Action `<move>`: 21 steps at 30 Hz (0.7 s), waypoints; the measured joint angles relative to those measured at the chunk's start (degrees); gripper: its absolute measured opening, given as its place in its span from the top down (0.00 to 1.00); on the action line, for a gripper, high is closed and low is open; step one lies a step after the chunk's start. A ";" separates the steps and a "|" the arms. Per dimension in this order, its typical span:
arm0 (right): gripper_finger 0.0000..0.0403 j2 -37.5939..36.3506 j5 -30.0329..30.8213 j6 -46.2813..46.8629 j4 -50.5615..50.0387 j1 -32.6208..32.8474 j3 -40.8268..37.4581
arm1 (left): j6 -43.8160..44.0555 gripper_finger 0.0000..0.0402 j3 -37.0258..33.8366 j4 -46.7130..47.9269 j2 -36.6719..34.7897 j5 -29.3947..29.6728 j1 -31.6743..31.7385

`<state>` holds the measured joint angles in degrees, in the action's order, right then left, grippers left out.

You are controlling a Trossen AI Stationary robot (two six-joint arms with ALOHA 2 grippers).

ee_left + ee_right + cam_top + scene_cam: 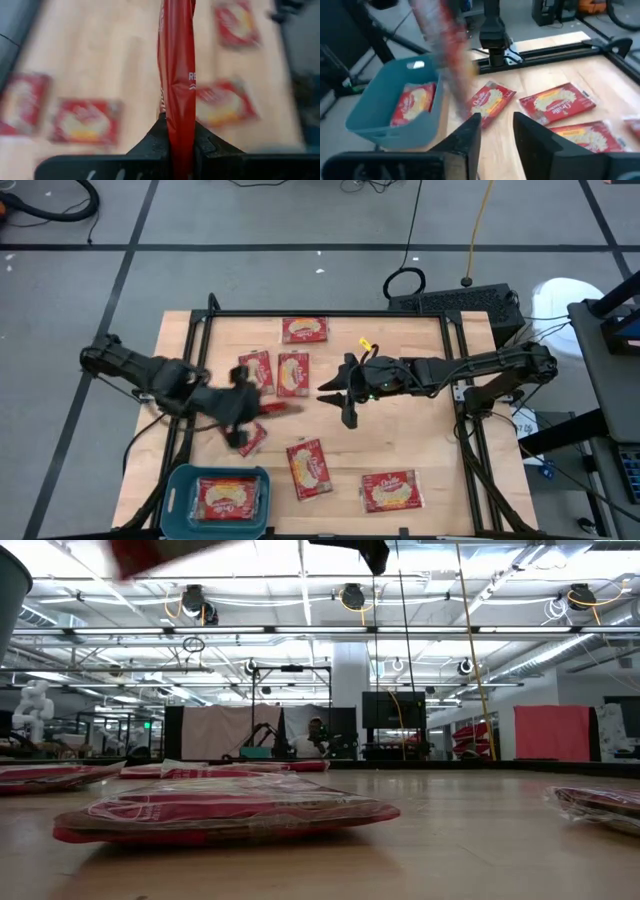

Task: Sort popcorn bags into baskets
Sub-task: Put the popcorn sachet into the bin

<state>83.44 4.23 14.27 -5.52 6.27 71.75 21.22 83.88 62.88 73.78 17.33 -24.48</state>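
- You have one red popcorn bag (177, 90) lifted edge-on, blurred.
- One bag (229, 498) lies flat inside the teal basket (176, 490) at the table's near-left corner.
- The other red-and-yellow packets (294, 374) lie flat, scattered across the tabletop.

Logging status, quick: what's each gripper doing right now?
Left gripper: shut on a popcorn bag.
Right gripper: open, empty.

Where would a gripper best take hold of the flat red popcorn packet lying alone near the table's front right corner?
Probably along one long edge of the flat red popcorn packet, coming straight down from above. It lies flat on the wooden table with bare wood all round it, so the fingers could pinch that thin edge much as the left gripper pinches its own packet.
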 joint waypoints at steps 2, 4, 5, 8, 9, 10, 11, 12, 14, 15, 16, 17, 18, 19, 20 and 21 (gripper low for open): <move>0.69 0.00 0.20 2.16 -0.24 0.34 0.00 | 4.41 0.95 0.00 1.62 -1.20 -1.64 -3.88; 0.67 0.00 0.15 5.45 -0.36 0.60 0.00 | 9.34 0.95 0.00 4.10 -1.73 -2.17 -8.68; 0.67 0.00 0.15 7.34 -0.50 0.63 0.00 | 11.69 0.95 0.00 4.65 -1.75 -2.14 -10.98; 0.67 0.00 0.15 12.62 -1.90 0.64 0.00 | 18.45 0.94 0.00 4.99 -1.62 -2.32 -18.10; 0.67 0.00 0.14 13.88 -2.64 0.64 0.00 | 20.46 0.95 0.00 5.26 -1.36 -2.31 -20.27; 0.67 0.00 -0.03 15.05 -3.60 0.67 0.00 | 22.28 0.95 0.00 5.25 -1.09 -2.33 -22.15; 0.68 0.00 -0.09 16.09 -4.44 0.67 0.00 | 24.16 0.95 0.00 5.42 -0.62 -2.33 -23.81; 0.68 0.00 -0.04 17.01 -5.19 0.67 0.00 | 26.35 0.95 0.00 5.99 -0.09 -2.35 -25.49; 0.68 0.00 -0.04 18.83 -7.03 0.64 0.00 | 30.29 0.95 0.00 7.76 1.10 -2.68 -28.68; 0.68 0.00 -0.04 19.71 -7.96 0.64 0.00 | 31.79 0.95 0.00 8.28 1.74 -3.11 -29.95; 0.68 0.00 -0.04 20.51 -8.61 0.64 0.00 | 32.88 0.95 0.00 8.82 2.58 -3.76 -31.00; 0.68 0.00 -0.05 21.08 -9.34 0.72 0.00 | 33.83 0.94 0.00 9.57 3.53 -4.59 -31.90; 0.68 0.00 -0.05 21.48 -10.24 0.89 0.00 | 34.67 0.94 0.00 10.44 4.51 -5.18 -32.61; 0.68 0.00 -0.06 21.79 -10.81 1.04 0.00 | 35.59 0.94 0.00 11.18 5.51 -5.39 -33.15; 0.68 0.00 -0.04 22.05 -11.03 1.28 0.00 | 36.19 0.93 0.00 11.79 6.49 -5.36 -33.45; 0.68 0.00 -0.01 22.29 -11.24 1.49 0.00 | 36.41 0.93 0.00 12.25 7.47 -5.36 -33.52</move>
<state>83.44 4.22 36.56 -16.76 7.76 71.75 57.64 83.88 75.13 81.25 11.97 -58.00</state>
